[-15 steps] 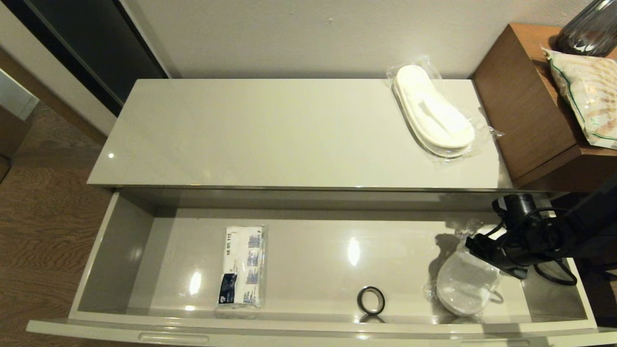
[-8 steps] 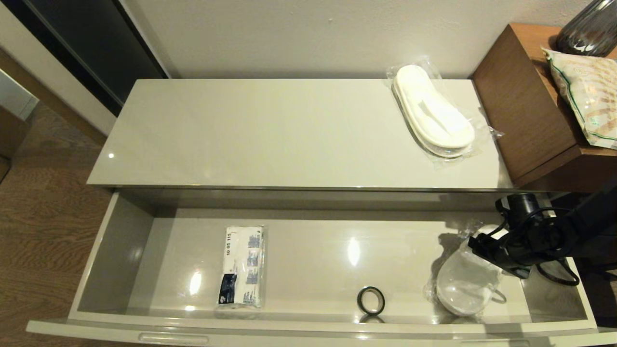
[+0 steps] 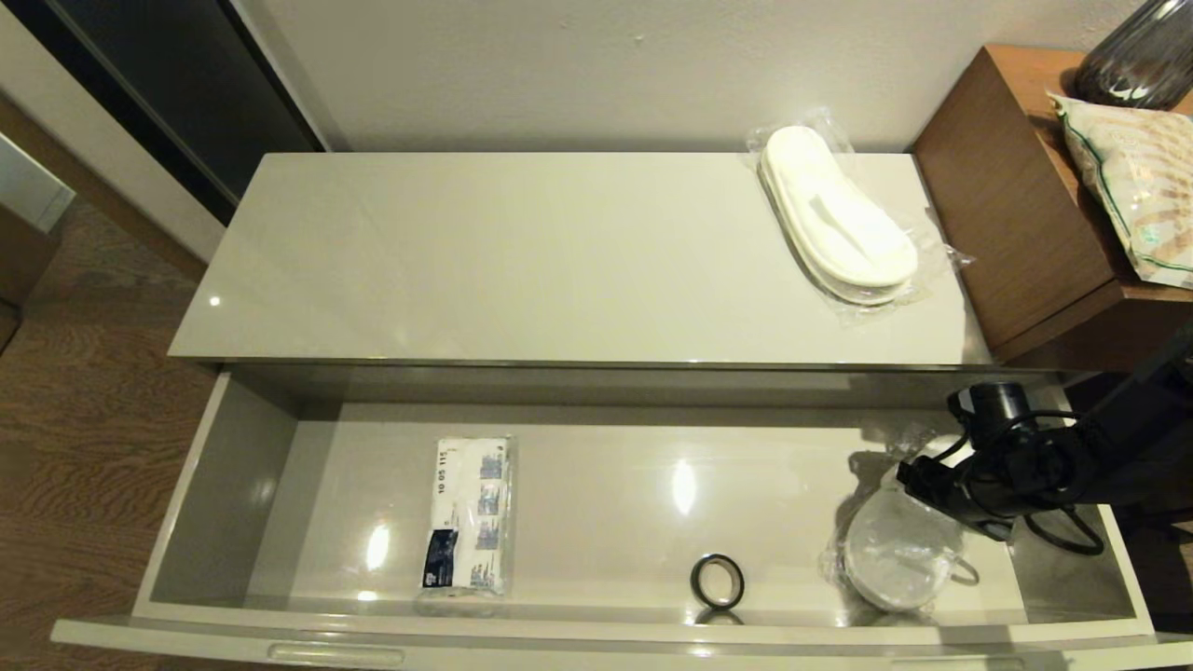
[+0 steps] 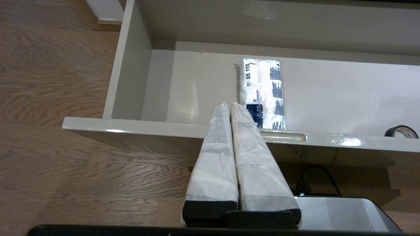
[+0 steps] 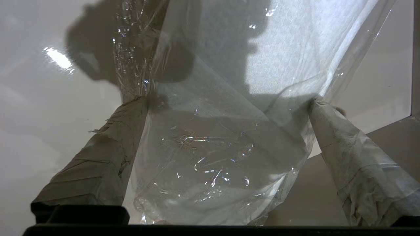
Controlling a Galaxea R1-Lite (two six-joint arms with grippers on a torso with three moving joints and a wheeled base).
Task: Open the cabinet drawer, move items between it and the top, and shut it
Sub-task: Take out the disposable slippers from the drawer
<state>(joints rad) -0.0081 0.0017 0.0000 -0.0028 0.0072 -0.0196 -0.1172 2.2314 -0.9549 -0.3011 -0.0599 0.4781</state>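
Drawer (image 3: 177, 522) stands pulled out. I've got the right gripper (image 5: 229, 101) spread wide, straddling the bagged slippers (image 3: 899, 550) at its right end, ready to clamp. Left gripper (image 4: 229, 106) parked, fingers pressed together, outside the front.

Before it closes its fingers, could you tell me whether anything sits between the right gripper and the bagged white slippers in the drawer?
Nothing visible does: the open right gripper straddles the clear-plastic-wrapped white slipper pack on the drawer floor.
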